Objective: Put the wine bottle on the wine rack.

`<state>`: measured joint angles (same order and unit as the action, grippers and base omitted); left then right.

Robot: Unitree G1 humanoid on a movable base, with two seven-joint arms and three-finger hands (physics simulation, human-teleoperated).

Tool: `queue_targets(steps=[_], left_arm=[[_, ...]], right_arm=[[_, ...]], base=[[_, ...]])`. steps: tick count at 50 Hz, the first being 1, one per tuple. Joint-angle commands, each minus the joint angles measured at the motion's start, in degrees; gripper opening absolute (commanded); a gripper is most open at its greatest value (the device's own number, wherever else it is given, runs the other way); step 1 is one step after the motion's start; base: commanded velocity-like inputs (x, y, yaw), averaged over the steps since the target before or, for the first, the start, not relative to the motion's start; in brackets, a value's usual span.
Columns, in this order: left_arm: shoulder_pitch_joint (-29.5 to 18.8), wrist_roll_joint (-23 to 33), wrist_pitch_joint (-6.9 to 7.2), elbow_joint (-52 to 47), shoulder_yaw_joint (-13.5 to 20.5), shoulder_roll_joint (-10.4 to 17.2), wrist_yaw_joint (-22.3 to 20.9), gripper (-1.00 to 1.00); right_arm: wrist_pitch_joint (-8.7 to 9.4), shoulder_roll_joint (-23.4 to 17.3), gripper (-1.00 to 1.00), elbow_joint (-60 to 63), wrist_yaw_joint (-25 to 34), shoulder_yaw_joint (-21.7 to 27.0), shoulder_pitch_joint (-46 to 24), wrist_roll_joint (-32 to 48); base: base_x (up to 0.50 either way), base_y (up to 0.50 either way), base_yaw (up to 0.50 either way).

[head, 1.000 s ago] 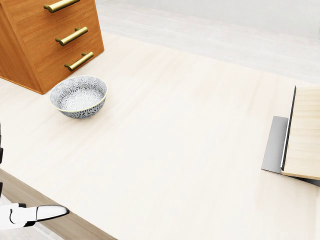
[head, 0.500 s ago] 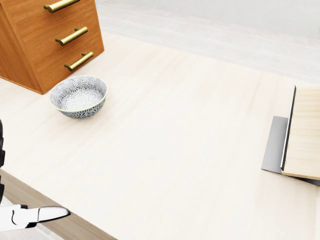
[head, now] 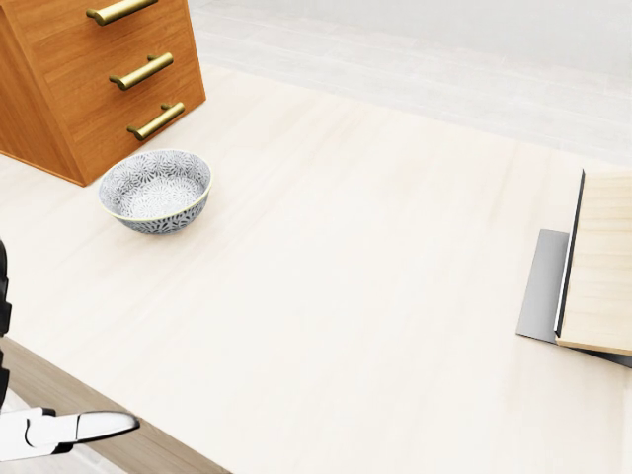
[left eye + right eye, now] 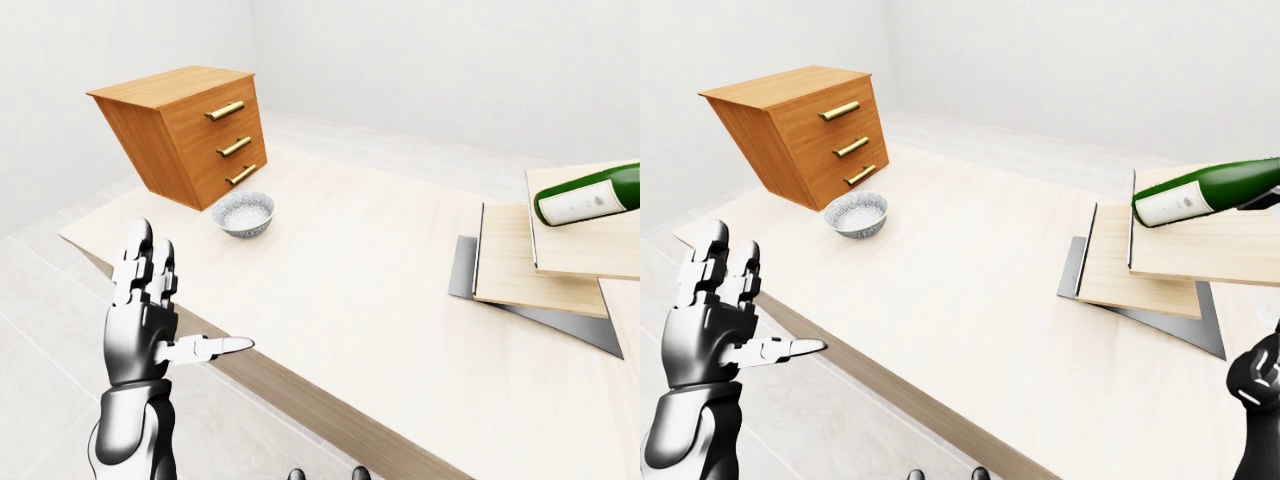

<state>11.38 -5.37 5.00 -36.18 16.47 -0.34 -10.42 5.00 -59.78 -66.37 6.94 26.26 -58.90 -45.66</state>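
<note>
The wine bottle lies sideways on the stepped wooden rack at right-eye view's right, closest to my right hand (grip unclear), while my left hand is spread.

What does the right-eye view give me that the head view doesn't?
Only the right-eye view shows the wine bottle lying on the stepped wine rack, the right hand at the right edge, and the whole open left hand. Only the head view shows the bowl's pattern up close. Both share the table, bowl, drawer cabinet and part of the rack.
</note>
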Motion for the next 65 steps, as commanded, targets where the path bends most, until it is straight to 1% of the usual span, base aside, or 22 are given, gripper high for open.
queue_targets(steps=[1, 21, 23, 24, 25, 29, 31, 32, 34, 35, 38, 40, 42, 51, 52, 54, 55, 56, 57, 59, 60, 65], left_arm=[[0.1, 0.1, 0.00, 0.6, 0.2, -0.1, -0.2, 1.00], [0.4, 0.3, 0.00, 0.5, 0.0, -0.2, -0.3, 1.00], [0.4, 0.3, 0.00, 0.3, -0.1, -0.3, -0.2, 1.00], [0.5, 0.3, 0.00, -0.1, -0.2, -0.3, -0.2, 1.00], [0.6, 0.4, 0.00, -0.4, -0.3, -0.4, -0.2, 1.00], [0.5, 0.5, 0.00, -0.6, -0.4, -0.3, -0.2, 1.00], [0.4, 0.4, 0.00, -0.7, -0.2, -0.3, -0.2, 1.00], [0.4, 0.3, 0.00, -0.8, -0.1, -0.2, -0.2, 1.00], [0.4, 0.4, 0.00, -0.8, -0.1, -0.3, -0.2, 1.00], [0.4, 0.4, 0.00, -0.8, -0.1, -0.3, -0.2, 1.00], [0.4, 0.5, 0.00, -0.7, -0.1, -0.3, -0.2, 1.00], [0.3, 0.5, 0.00, -0.7, -0.1, -0.3, -0.2, 1.00], [0.2, 0.5, 0.00, -0.7, -0.2, -0.3, -0.2, 1.00], [0.5, 0.6, 0.00, -1.0, -0.3, -0.4, -0.2, 1.00], [0.6, 0.6, 0.00, -1.3, -0.3, -0.4, -0.3, 1.00], [0.6, 0.5, 0.00, -1.5, -0.3, -0.4, -0.3, 1.00], [0.7, 0.5, 0.00, -1.6, -0.3, -0.4, -0.3, 1.00], [0.7, 0.5, 0.00, -1.7, -0.2, -0.4, -0.3, 1.00], [0.7, 0.5, 0.00, -1.7, -0.2, -0.4, -0.3, 1.00], [0.8, 0.6, 0.00, -1.5, -0.2, -0.5, -0.4, 1.00], [0.8, 0.6, 0.00, -1.3, -0.2, -0.5, -0.4, 1.00], [0.7, 0.8, 0.00, -1.2, -0.3, -0.6, -0.3, 1.00]], right_arm=[[0.00, 5.2, -1.00, -4.8, -1.1, -3.2, 2.0, -1.1], [0.00, 4.3, -1.00, -5.6, -2.0, -2.4, 2.7, -0.1], [0.00, 4.4, -0.87, -5.4, -1.9, -2.6, 3.0, 0.1], [0.00, 4.4, -0.70, -5.4, -1.6, -2.6, 3.0, 0.2], [0.00, 4.4, -0.67, -5.5, -1.6, -2.5, 3.0, 0.2], [0.00, 4.5, -0.71, -5.6, -1.6, -2.4, 3.1, 0.2], [0.00, 4.4, -0.78, -5.6, -1.6, -2.5, 3.3, 0.4], [0.00, 4.4, -0.78, -5.7, -1.7, -2.4, 3.3, 0.4], [0.00, 4.3, -0.74, -5.7, -1.9, -2.3, 3.5, 0.4], [0.00, 4.2, -0.68, -5.8, -2.0, -2.2, 3.5, 0.4], [0.00, 3.9, -0.64, -5.9, -2.3, -2.1, 3.8, 0.5], [0.00, 3.8, -0.56, -5.8, -2.1, -2.1, 3.9, 0.5], [0.00, 3.7, -0.39, -5.9, -2.2, -2.1, 4.1, 0.6], [0.00, 2.9, -0.29, -6.2, -2.8, -1.7, 4.7, 0.7], [0.00, 2.6, -0.18, -6.3, -2.8, -1.6, 5.1, 0.7], [0.00, 2.5, -0.14, -6.2, -3.1, -1.5, 5.3, 0.7], [0.00, 2.2, -0.01, -6.3, -3.2, -1.4, 5.4, 0.7], [0.00, 1.8, 0.18, -6.4, -3.3, -1.2, 5.7, 0.7], [0.00, 1.8, 0.18, -6.3, -3.4, -1.2, 5.8, 0.6], [0.00, 1.3, 0.55, -6.2, -3.4, -1.1, 6.1, 0.6], [0.00, 0.8, 1.00, -6.3, -3.1, -1.0, 6.4, 0.6], [0.00, 0.0, 1.00, -6.2, -3.4, -1.0, 6.9, 0.6]], base=[[0.00, 0.00, 0.00], [0.00, 0.00, 0.00], [0.00, 0.00, 0.00], [0.00, 0.00, 0.00], [0.00, 0.00, 0.00], [0.00, 0.00, 0.00], [0.00, 0.00, 0.00], [0.00, 0.00, 0.00], [0.00, 0.00, 0.00], [0.00, 0.00, 0.00], [0.00, 0.00, 0.00], [0.00, 0.00, 0.00], [0.00, 0.00, 0.00], [0.00, 0.00, 0.00], [0.00, 0.00, 0.00], [0.00, 0.00, 0.00], [0.00, 0.00, 0.00], [0.00, 0.00, 0.00], [0.00, 0.00, 0.00], [0.00, 0.00, 0.00], [0.00, 0.00, 0.00], [0.00, 0.00, 0.00]])
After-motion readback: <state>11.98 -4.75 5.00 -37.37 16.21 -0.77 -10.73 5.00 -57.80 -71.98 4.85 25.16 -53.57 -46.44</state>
